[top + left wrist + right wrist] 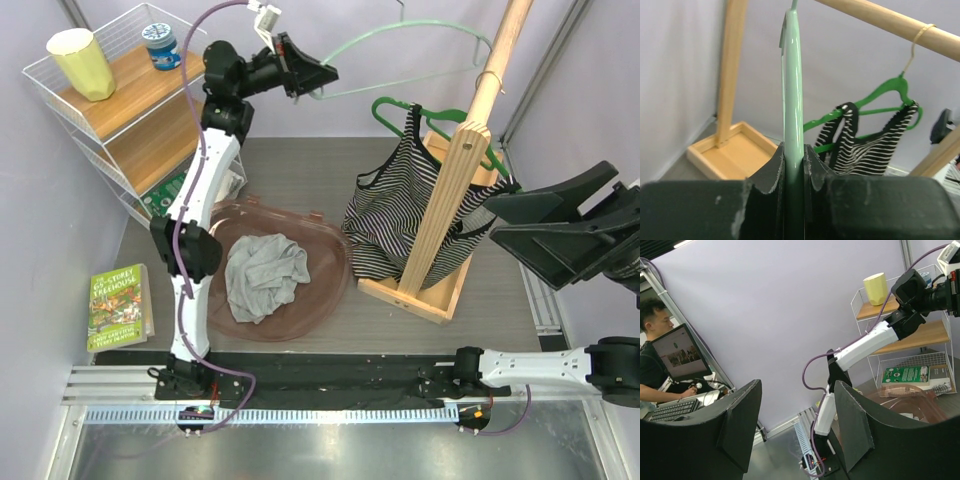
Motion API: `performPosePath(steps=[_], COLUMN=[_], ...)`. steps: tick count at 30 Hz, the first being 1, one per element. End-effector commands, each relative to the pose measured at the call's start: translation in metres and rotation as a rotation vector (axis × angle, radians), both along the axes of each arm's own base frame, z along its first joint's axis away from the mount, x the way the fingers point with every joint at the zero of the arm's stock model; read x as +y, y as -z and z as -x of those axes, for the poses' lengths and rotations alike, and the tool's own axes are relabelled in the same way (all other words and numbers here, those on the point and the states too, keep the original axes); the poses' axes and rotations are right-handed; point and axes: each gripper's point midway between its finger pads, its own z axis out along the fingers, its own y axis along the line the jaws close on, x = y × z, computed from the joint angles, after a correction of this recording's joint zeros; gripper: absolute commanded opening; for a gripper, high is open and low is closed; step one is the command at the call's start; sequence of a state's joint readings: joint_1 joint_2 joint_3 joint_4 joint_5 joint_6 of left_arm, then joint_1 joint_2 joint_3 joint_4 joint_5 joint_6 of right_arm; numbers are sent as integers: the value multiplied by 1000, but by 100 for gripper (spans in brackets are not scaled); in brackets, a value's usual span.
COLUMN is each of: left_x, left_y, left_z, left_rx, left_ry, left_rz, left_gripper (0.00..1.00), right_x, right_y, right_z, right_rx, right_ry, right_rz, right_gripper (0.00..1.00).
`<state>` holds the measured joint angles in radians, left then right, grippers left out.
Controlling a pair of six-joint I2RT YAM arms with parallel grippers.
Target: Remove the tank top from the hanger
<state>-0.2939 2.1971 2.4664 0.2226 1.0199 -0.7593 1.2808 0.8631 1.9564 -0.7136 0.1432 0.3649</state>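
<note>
Aloft, left pincer [794, 154] clamped on curved mint plastic hanger [792, 85], right pincer [797, 412] wide, empty, striped tank top [385, 212].

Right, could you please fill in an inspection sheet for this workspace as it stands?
Surface: grey table, no spills seen.
Job's things: striped tank top hangs on the dark green hanger on the wooden rail, not yet removed.
Clutter: grey garment in a brown basin; book; wire shelf with yellow cup and jar.
Grippers: left gripper shut on a bare pale green hanger; right gripper open, empty.
Cables: purple cable runs along the left arm.
Surroundings: person at a monitor beyond the table.
</note>
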Motion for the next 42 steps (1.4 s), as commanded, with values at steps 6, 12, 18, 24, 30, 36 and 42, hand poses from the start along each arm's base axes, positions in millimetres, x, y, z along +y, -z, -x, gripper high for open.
performPosePath(steps=[6,12,18,24,30,36,42], left_x=[-41,-65,-79,-91,-103,-110,-114], left_y=[-32,-28,-25,-22,-12,-8,2], left_z=[75,91,98,104,102,107,109], left_rx=[-177,-175,-175,-190,-175,-182,-185], left_ry=[202,260,285,308,321,338,366], left_rz=[24,26,32,32,23,21,1], left_gripper=[0,0,0,0,0,0,0], right_x=[-15,-49,-81,-101,-100,-102,-102], right_y=[-7,-13,-5,12,14,14,20], right_z=[-28,-35,-58,-84,-85,-83,-86], right_rx=[76,103,148,202,199,195,200], right_ry=[155,239,430,649,651,645,667], right_rz=[-116,-231,-260,-172,-167,-174,-159], right_gripper=[63,61,59,60,60,59,60])
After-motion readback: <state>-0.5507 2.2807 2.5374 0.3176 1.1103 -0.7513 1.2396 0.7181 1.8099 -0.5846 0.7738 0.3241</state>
